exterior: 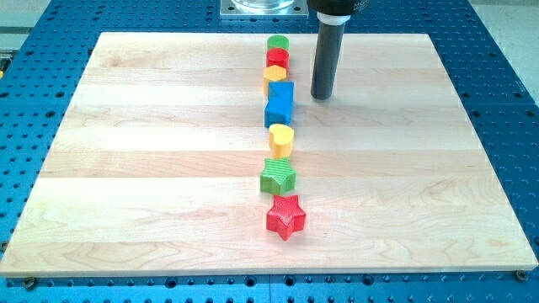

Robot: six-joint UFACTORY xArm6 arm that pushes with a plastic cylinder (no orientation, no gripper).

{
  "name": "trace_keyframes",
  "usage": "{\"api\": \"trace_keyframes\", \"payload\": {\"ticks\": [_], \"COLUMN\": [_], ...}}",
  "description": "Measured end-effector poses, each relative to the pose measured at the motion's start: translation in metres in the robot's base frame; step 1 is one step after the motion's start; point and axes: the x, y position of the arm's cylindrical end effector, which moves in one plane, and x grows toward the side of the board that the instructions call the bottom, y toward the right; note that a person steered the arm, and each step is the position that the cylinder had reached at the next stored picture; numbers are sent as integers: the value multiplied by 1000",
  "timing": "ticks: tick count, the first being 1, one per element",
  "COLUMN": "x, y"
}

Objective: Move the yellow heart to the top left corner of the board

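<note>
The yellow heart (281, 139) sits near the board's middle, in a column of blocks. Above it are two blue blocks (280, 103), then a yellow block (273, 77), a red round block (278, 58) and a green round block (278, 43). Below the heart are a green star-like block (278, 176) and a red star (285, 216). My tip (321, 96) rests on the board to the right of the blue blocks, up and right of the yellow heart, apart from both.
The wooden board (126, 168) lies on a blue perforated table (34, 34). The arm's metal base (261, 7) stands at the view's top middle.
</note>
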Motion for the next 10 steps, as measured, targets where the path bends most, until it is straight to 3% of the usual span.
{"api": "trace_keyframes", "payload": {"ticks": [8,10], "x": [-1,114], "y": [-1,12]}}
